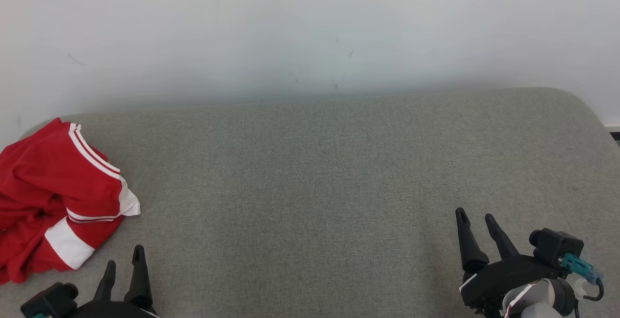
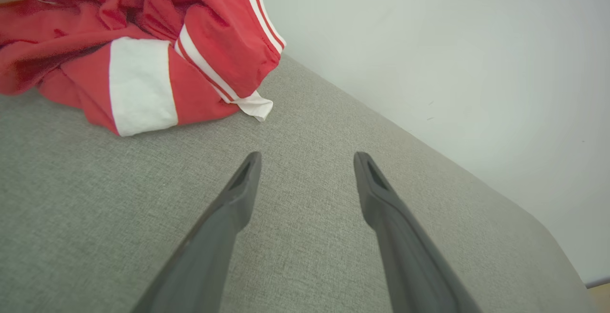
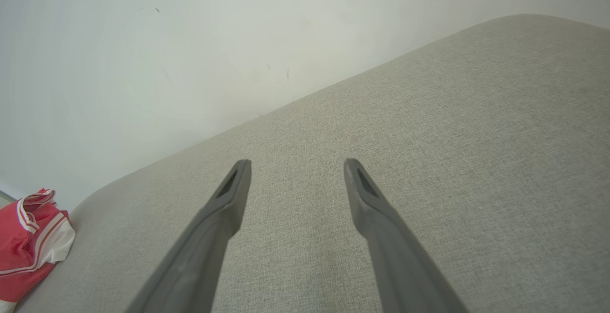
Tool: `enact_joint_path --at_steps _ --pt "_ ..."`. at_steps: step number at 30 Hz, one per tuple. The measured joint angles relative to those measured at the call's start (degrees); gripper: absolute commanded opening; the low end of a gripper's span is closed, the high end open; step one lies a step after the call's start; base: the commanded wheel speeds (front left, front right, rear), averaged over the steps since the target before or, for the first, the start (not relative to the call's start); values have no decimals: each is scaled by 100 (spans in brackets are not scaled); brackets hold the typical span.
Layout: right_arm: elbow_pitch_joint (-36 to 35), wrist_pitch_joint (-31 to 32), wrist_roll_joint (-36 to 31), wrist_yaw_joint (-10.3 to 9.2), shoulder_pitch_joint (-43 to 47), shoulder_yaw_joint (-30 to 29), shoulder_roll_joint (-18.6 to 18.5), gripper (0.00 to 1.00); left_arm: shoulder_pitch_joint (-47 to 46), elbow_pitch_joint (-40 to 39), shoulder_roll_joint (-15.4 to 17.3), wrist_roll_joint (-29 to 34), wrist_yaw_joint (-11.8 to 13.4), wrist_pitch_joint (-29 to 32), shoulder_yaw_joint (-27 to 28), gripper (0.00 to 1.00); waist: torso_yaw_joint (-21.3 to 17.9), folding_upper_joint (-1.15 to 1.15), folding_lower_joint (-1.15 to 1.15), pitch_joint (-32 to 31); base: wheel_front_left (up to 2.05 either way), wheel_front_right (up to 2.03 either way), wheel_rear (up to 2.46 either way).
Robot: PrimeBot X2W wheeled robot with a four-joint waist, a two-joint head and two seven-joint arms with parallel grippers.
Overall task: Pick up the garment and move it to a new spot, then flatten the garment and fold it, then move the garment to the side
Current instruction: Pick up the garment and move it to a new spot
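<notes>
Garment (image 1: 53,187): red, white-striped, crumpled heap at far left of cushion (image 1: 310,173). Likely light, limp; will sag and bunch when lifted. Best hold probably white band (image 1: 68,246), edge nearest left gripper (image 1: 125,255). Left gripper and right gripper (image 1: 474,213): fingers spread, empty, clear of cloth.

The left gripper (image 1: 125,255), at seven o'clock, and the right gripper (image 1: 474,213), at four o'clock, are matte black with long tapered fingers (image 2: 238,194) (slotted near the tips). Beside the right one sit a boxy black camera (image 1: 554,245), a teal plug (image 1: 579,264), a black cable (image 1: 601,290) and a white wrist (image 1: 537,308).
</notes>
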Motion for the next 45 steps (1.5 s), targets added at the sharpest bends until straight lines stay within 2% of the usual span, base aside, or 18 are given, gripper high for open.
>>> enact_joint_path --at_steps 24,30,39,45 --pt "-7 -457 -2004 -346 -139 401 -134 100 3 -140 186 2026 337 -163 -233 100 68 0 0 -110 0 0 0" --pt "-7 -554 -2323 -401 -105 303 -187 100 -9 -197 171 2552 409 -181 -296 100 137 0 0 -142 0 0 0" --pt "-12 -555 -2324 -401 -81 189 -182 100 -23 -256 171 2607 409 -143 -269 100 465 0 0 -156 0 0 0" --pt "-18 -555 -2321 -401 -82 209 -131 100 -26 -301 163 2666 409 -91 -178 100 863 0 0 -161 0 0 0"
